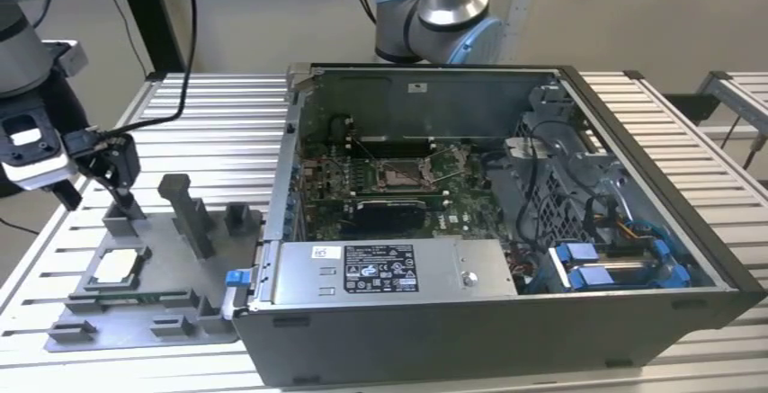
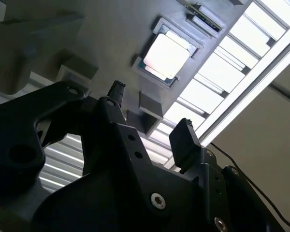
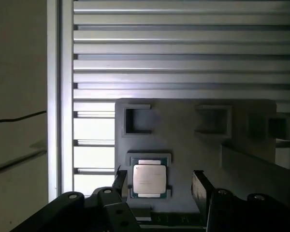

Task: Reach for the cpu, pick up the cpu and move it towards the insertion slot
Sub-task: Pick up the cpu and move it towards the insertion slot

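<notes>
Cpu (image 1: 117, 267) lies flat, pale top up, in a square recess of the grey tray (image 1: 132, 330), which rests on the slatted metal desk (image 1: 684, 105) at the exterior view's left, just beside the open computer case (image 1: 480, 339). Nothing touches the chip.

In the exterior view, the end effector (image 1: 100, 197) hangs over the back part of the tray, near the upright grey posts (image 1: 192, 218). Its black fingers point down and are spread wide with nothing between them. It stands above the cpu and apart from it.

In the first wrist view the cpu (image 3: 149, 180) sits in its recess on the tray (image 3: 183, 145). One finger (image 3: 120, 181) of the end effector (image 3: 159, 186) shows just beside one edge of the chip, and the other finger shows well off on the opposite side.

In the second wrist view the wide-spread end effector (image 2: 151, 117) appears in the foreground, with the bright cpu (image 2: 166, 55) beyond the fingertips (image 2: 185, 142) on the tray (image 2: 111, 29).

Inside the case, the insertion slot (image 1: 402, 174) shows as a square socket with a shiny metal frame on the board, well apart from the chip and from the end effector.
</notes>
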`<state>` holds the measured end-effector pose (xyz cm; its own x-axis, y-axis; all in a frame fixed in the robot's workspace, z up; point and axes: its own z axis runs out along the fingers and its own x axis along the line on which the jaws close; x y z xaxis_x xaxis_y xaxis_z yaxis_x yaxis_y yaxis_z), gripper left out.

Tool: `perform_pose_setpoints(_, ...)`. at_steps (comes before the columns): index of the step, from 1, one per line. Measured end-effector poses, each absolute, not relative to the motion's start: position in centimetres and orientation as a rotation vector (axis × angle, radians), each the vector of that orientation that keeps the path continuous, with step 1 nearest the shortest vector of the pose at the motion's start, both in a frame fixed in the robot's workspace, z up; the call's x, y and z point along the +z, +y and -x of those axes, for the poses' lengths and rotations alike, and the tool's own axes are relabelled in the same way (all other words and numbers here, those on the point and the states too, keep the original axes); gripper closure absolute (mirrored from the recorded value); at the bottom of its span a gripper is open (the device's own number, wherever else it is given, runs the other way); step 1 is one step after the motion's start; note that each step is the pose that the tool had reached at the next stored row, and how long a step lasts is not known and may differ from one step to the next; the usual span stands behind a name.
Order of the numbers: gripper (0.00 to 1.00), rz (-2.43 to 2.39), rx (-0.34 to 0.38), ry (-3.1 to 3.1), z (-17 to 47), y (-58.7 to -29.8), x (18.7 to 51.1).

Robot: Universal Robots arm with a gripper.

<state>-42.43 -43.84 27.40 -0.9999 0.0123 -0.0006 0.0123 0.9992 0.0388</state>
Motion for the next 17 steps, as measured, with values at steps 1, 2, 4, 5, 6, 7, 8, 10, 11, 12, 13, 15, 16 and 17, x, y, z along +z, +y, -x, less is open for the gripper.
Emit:
perform_pose_setpoints(1, 0.0, -0.02, 0.061, 3.14, 42.4, -43.8, 27.3)
perform_pose_setpoints(2, 0.0, -0.02, 0.061, 3.14, 42.4, -43.8, 27.1)
perform_pose_setpoints(4, 0.0, -0.021, 0.061, 3.14, 42.4, -43.8, 26.9)
perform_pose_setpoints(5, 0.0, -0.022, 0.061, 3.14, 42.4, -43.8, 26.8)
perform_pose_setpoints(6, 0.0, -0.022, 0.061, 3.14, 42.4, -43.8, 26.7)
perform_pose_setpoints(7, 0.0, -0.023, 0.061, 3.14, 42.4, -43.8, 26.6)
perform_pose_setpoints(8, 0.0, -0.023, 0.061, 3.14, 42.4, -43.8, 26.5)
perform_pose_setpoints(10, 0.0, -0.024, 0.061, 3.14, 42.4, -43.8, 26.4)
perform_pose_setpoints(11, 0.0, -0.024, 0.061, 3.14, 42.4, -43.8, 26.3)
perform_pose_setpoints(12, 0.0, -0.025, 0.061, 3.14, 42.4, -43.8, 26.2)
perform_pose_setpoints(13, 0.0, -0.025, 0.061, 3.14, 42.4, -43.8, 26.1)
perform_pose_setpoints(15, 0.0, -0.027, 0.061, 3.14, 42.4, -43.8, 25.9)
perform_pose_setpoints(16, 0.0, -0.027, 0.061, 3.14, 42.4, -43.8, 25.8)
perform_pose_setpoints(17, 0.0, -0.028, 0.061, 3.14, 42.4, -43.8, 25.7)
